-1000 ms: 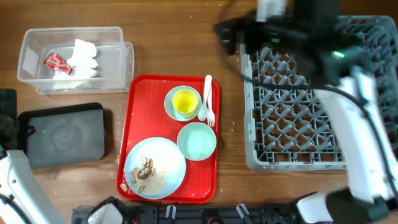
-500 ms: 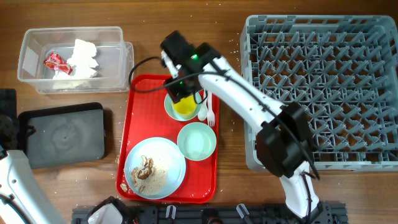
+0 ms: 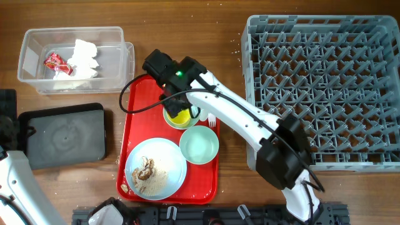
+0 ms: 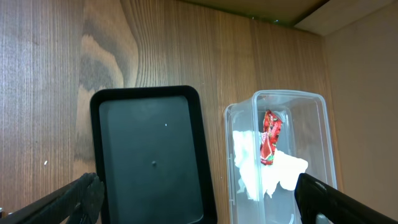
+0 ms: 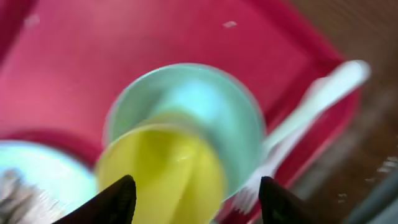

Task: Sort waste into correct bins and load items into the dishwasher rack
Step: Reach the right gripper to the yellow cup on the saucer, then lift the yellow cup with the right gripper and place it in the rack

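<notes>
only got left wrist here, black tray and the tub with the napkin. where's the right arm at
Observer: The right tool hangs open over the yellow cup, which sits in a bowl on the red tray.
Operator: what's left to bin
Observer: Scraps, lying on the blue plate on that same tray.
Operator: anything loaded yet
Observer: No dishes show in the rack.

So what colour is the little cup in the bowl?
Yellow. The little cup shows best in the right wrist view.
</notes>
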Available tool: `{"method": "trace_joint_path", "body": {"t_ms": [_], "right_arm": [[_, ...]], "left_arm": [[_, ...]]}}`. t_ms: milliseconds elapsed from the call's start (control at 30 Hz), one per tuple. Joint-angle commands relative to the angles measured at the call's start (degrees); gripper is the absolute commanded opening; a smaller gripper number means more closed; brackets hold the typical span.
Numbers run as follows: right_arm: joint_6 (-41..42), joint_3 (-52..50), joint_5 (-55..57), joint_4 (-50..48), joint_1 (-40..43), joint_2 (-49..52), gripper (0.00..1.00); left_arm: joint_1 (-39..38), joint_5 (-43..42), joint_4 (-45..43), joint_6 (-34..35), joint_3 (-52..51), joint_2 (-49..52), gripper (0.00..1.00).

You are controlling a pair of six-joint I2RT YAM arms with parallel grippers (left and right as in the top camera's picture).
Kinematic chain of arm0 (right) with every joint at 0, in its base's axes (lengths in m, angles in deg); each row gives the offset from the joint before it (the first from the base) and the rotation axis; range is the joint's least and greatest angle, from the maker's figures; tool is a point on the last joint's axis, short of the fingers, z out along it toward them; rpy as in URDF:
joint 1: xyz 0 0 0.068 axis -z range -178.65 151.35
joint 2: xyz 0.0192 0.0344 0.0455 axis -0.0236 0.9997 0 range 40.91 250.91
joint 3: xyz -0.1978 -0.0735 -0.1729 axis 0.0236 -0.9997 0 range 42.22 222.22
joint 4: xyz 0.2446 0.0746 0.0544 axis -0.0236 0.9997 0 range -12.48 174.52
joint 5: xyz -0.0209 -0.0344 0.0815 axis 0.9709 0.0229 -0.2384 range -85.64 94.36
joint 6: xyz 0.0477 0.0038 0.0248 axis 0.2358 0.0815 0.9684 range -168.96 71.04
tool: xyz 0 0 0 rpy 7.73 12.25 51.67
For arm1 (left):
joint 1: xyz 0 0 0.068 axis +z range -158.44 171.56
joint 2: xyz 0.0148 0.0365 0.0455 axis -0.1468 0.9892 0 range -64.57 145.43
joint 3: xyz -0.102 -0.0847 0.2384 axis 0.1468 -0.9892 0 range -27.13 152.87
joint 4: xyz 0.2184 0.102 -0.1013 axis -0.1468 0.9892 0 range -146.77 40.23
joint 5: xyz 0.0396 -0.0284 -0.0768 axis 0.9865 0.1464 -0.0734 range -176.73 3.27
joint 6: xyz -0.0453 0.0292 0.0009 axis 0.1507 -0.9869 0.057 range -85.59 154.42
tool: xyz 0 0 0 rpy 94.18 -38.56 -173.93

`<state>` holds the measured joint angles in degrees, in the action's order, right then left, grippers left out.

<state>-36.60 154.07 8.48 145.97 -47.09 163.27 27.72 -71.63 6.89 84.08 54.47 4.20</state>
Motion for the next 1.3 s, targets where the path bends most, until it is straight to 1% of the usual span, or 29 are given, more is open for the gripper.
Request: {"method": "trace_joint_path", "body": {"t_ms": [0, 67, 133, 200, 267, 300, 367, 467, 533, 567, 600, 633, 700, 733, 800, 833, 900, 967, 1000, 1033, 1067, 1100, 1133, 1167, 1233, 1267], "right_arm": [[-2.1, 0.7, -10.6, 0.7, -0.7, -2.2, 0.63], [-3.3, 0.3, -10.6, 1.3, -1.7, -2.1, 0.63], [-3.2, -2.5, -10.6, -0.2, -3.0, -1.8, 0.63], [-3.2, -6.3, -10.4, -3.9, -3.5, -1.1, 0.61], [-3.2, -7.5, -9.9, -7.6, -3.7, -0.7, 0.59], [-3.2, -7.5, -9.2, -9.0, -3.7, -0.6, 0.56], [-3.1, -7.9, -2.7, -10.7, -3.7, 0.6, 0.5], [-1.8, -10.6, -2.6, -12.5, -3.8, 1.0, 0.36], [-1.6, -10.6, -2.7, -13.0, -3.8, 0.9, 0.32], [-1.4, -10.0, -2.9, -12.7, -3.8, 0.8, 0.25], [-1.2, -8.6, -3.3, -11.8, -3.8, 0.8, 0.16], [-1.2, -6.7, -3.3, -10.5, -3.8, 0.5, 0.12], [-1.5, -2.9, -3.2, -7.9, -3.5, -0.8, 0.09], [-1.9, 0.0, -3.2, -5.8, -3.2, -1.9, 0.04], [-3.3, 6.3, -3.3, -1.5, 0.3, -5.1, 0.04], [-3.4, 8.3, -3.6, -0.4, 2.6, -6.4, 0.04], [-5.4, 10.9, -9.0, 0.4, 10.4, -10.1, 0.04], [-8.7, 10.9, -22.5, 0.9, 20.5, -13.2, 0.04], [-10.8, 10.9, -31.1, 2.4, 25.1, -13.9, 0.07], [-12.2, 10.8, -34.2, 4.4, 27.0, -13.8, 0.2], [-13.6, 9.6, -33.0, 5.9, 26.6, -13.8, 0.38], [-14.6, 7.6, -33.0, 6.2, 25.1, -13.8, 0.5], [-15.0, 5.1, -33.0, 5.7, 22.9, -13.8, 0.57], [-14.7, 0.9, -33.1, 4.0, 20.0, -13.7, 0.59], [-12.9, -4.8, -32.8, 0.7, 15.7, -12.7, 0.6], [-10.5, -9.3, -31.9, -3.7, 12.3, -11.3, 0.6]], "left_arm": [[0.1, 0.1, -0.1, 0.5, 0.0, -0.1, 1.0], [0.1, 0.1, -0.1, 0.5, 0.0, -0.1, 1.0], [0.1, 0.1, -0.1, 0.5, 0.0, -0.1, 1.0], [0.1, 0.1, -0.1, 0.5, 0.0, -0.1, 1.0], [0.1, 0.1, -0.1, 0.5, 0.0, -0.1, 1.0], [0.1, 0.1, -0.1, 0.5, 0.0, -0.1, 1.0], [0.1, 0.1, -0.1, 0.5, 0.0, -0.1, 1.0], [0.1, 0.1, -0.1, 0.5, 0.0, -0.1, 1.0], [0.1, 0.1, -0.1, 0.5, 0.0, -0.1, 1.0], [0.1, 0.1, -0.1, 0.5, 0.0, -0.1, 1.0], [0.1, 0.1, -0.1, 0.5, 0.0, -0.1, 1.0], [0.1, 0.1, -0.1, 0.5, 0.0, -0.1, 1.0], [0.1, 0.1, -0.1, 0.5, 0.0, -0.1, 1.0], [0.1, 0.1, -0.1, 0.5, 0.0, -0.1, 1.0], [0.1, 0.2, -0.1, 0.5, 0.0, -0.1, 1.0], [0.1, 0.1, -0.1, 0.5, 0.0, -0.1, 1.0], [0.1, 0.1, -0.1, 0.5, 0.0, -0.1, 1.0], [0.1, 0.1, -0.1, 0.5, 0.0, -0.1, 1.0], [0.1, 0.1, -0.1, 0.5, 0.0, -0.1, 1.0], [0.1, 0.1, -0.1, 0.5, 0.0, -0.1, 1.0], [0.1, 0.1, -0.1, 0.5, 0.0, -0.1, 1.0], [0.1, 0.1, -0.1, 0.5, 0.0, -0.1, 1.0], [0.1, 0.1, -0.1, 0.5, 0.0, -0.1, 1.0], [0.1, 0.1, -0.1, 0.5, 0.0, -0.1, 1.0], [0.1, 0.1, -0.1, 0.5, 0.0, -0.1, 1.0], [0.1, 0.1, -0.1, 0.5, 0.0, -0.1, 1.0]]}}
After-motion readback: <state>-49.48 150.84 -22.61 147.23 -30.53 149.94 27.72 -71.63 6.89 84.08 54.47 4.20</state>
